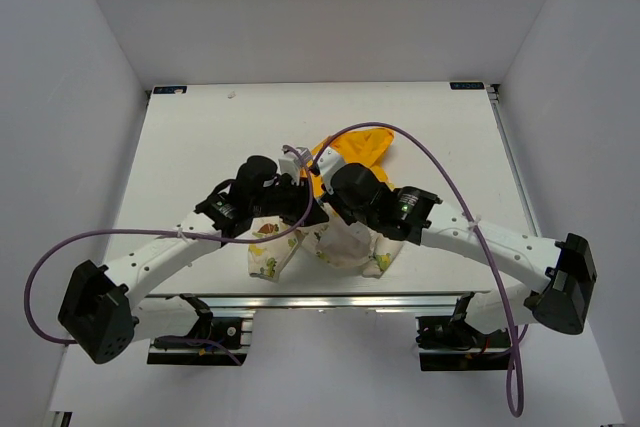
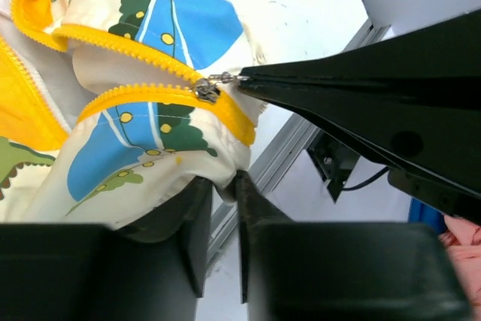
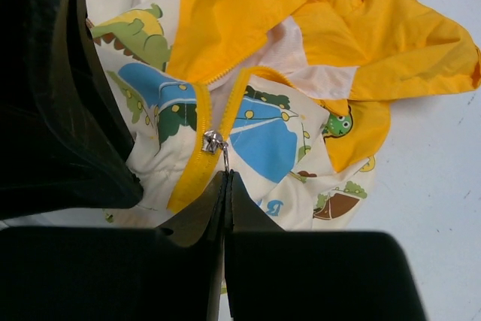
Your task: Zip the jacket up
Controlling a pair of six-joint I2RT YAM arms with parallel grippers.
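1. Where the table (image 1: 200, 137) nears its front edge, the jacket (image 1: 345, 242) is spread out, with its yellow-orange hood (image 1: 365, 147) turned toward the far side.
2. Both arms are angled inward so that they meet over the jacket's middle.
3. The left tool (image 2: 224, 186) is closing on the jacket's bottom hem just below the zip, and cream fabric is between its fingertips.
4. The right tool (image 3: 226, 178) is pressed together on the zipper pull (image 3: 225, 157), which hangs from the silver slider (image 3: 213, 140).
5. The slider is seated low on the yellow zipper tape (image 3: 199, 110). Above it the two sides are parted in a V and the lining (image 3: 240, 13) is exposed.
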